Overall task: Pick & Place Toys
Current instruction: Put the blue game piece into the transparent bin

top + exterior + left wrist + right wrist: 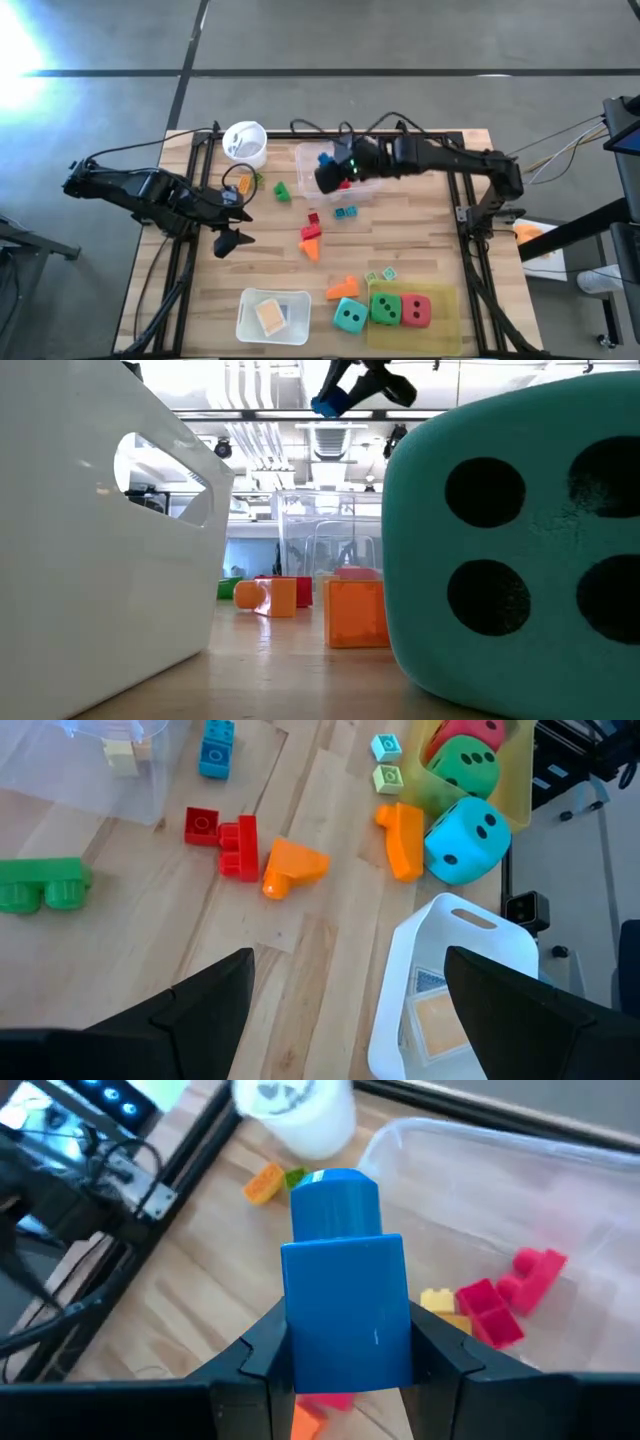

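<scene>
My right gripper (330, 172) is shut on a blue block (345, 1310), high over the left end of the clear tub (345, 190); the block also shows in the low view (330, 402). My left gripper (232, 242) is open and empty above the table's left middle (345, 1010). Red blocks (312, 228) and orange blocks (312, 248) lie loose at mid-table, and a green block (282, 190) lies left of the tub. Teal (349, 316), green (384, 309) and red (416, 310) dice sit at the front. My right gripper pinches the blue block between its two fingers (255, 1355), on two opposite sides of its square body (300, 1350). The block's round stud end (335, 1200) sticks out beyond the fingertips. The block is lifted clear of the table and the tub.
A white cup (245, 143) stands at the far left beside the tub. The tub holds pink and yellow blocks (500, 1295). A white bin (272, 315) with a tile stands at the near edge. The green and red dice rest on a yellow tray (445, 300).
</scene>
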### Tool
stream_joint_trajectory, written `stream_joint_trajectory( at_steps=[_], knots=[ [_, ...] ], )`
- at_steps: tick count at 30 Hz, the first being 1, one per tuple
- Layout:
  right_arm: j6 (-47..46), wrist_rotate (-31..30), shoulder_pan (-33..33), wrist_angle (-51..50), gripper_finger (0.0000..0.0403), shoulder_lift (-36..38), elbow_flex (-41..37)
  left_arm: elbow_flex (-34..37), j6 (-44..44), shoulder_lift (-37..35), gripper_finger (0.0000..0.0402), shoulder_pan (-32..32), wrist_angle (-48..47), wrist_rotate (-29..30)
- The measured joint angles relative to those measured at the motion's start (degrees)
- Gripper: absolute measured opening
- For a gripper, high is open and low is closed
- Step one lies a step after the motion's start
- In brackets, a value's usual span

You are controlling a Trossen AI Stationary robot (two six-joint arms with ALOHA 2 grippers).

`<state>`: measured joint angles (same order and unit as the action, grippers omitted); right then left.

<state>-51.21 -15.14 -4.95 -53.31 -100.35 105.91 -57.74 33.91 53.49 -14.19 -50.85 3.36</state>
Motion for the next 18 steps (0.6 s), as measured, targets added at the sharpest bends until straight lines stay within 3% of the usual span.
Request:
stream_joint_trajectory(
  at_steps=[12, 18],
  knots=[
    [-5.0, 7.7, -5.5, -7.1, 0.0122, -10.9, 10.4, 0.0, 0.0, 0.0, 0.0330, 0.0, -0.1, 0.0],
    [-5.8, 8.3, -8.0, -12.0, 0.0122, -16.8, 15.1, 0.0, 0.0, 0.0, 0.0330, 0.0, -0.1, 0.0]
  ],
)
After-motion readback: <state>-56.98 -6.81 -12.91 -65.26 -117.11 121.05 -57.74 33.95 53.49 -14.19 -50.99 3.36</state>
